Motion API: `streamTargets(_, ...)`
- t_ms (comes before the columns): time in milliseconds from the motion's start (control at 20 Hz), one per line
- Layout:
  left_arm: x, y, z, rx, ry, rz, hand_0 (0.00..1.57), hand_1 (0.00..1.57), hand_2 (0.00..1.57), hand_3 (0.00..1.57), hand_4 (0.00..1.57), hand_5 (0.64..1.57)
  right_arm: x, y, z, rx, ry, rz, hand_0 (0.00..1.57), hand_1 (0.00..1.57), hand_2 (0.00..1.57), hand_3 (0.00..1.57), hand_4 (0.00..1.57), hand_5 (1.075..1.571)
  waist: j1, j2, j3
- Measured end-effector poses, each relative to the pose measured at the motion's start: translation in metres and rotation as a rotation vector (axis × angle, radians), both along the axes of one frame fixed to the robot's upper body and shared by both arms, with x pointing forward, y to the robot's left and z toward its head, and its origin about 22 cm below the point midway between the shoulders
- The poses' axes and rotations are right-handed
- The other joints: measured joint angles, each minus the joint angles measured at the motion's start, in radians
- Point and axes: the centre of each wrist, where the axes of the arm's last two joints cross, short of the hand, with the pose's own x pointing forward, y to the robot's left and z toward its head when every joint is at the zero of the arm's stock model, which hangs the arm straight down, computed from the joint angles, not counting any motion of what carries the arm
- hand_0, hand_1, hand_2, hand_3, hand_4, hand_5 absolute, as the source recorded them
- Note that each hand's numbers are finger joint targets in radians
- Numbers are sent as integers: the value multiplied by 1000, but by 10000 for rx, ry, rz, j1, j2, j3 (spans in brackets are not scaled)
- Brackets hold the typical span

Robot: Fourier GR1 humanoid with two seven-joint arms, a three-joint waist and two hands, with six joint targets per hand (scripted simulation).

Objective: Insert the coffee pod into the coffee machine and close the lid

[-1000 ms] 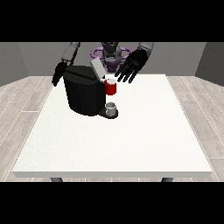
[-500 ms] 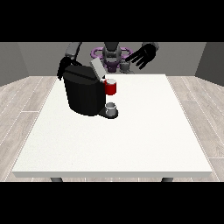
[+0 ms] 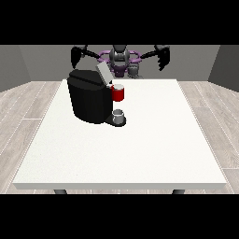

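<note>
on the white table (image 3: 140,149) i see the black coffee machine (image 3: 88,100), lid (image 3: 103,73) up, grey thing (image 3: 119,113) at its base. both hands raised, view's left (image 3: 77,55) and view's right (image 3: 163,57); fingers i can't tell.

Bare room: grey walls (image 3: 226,65); wood-plank floor (image 3: 28,100) (one white table (image 3: 121,154)).

Grey torso (image 3: 119,58); purple rings; black hands
</note>
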Motion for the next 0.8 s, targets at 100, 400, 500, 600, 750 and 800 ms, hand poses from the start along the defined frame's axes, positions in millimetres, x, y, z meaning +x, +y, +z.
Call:
streamTargets(100,-10,3,-11,-177,266,111,0,0,0,0,420,1571,6,2,12,-98,-205,387,0,0,0,0,196,1571,116,-207,1)
streamTargets(400,-24,5,-19,-755,569,250,0,0,0,0,429,1571,23,-5,41,-662,-837,1145,0,0,0,0,0,1571,639,-244,5)
streamTargets(500,-25,5,-13,-843,481,207,0,0,0,0,411,1571,28,-6,45,-734,-835,1112,0,0,0,0,0,1571,810,-177,5)
streamTargets(600,-24,4,-6,-956,342,163,0,0,0,0,360,1571,37,-10,55,-665,-886,934,0,0,0,0,0,1571,974,10,7)
streamTargets(750,-28,1,-1,-1142,104,87,0,0,0,0,391,1571,50,-17,68,-384,-897,704,0,0,0,0,0,1571,1181,344,7)
streamTargets(800,-28,0,2,-1148,43,75,0,0,0,0,366,1571,54,-20,70,-307,-847,711,0,0,0,0,0,1571,1234,418,7)
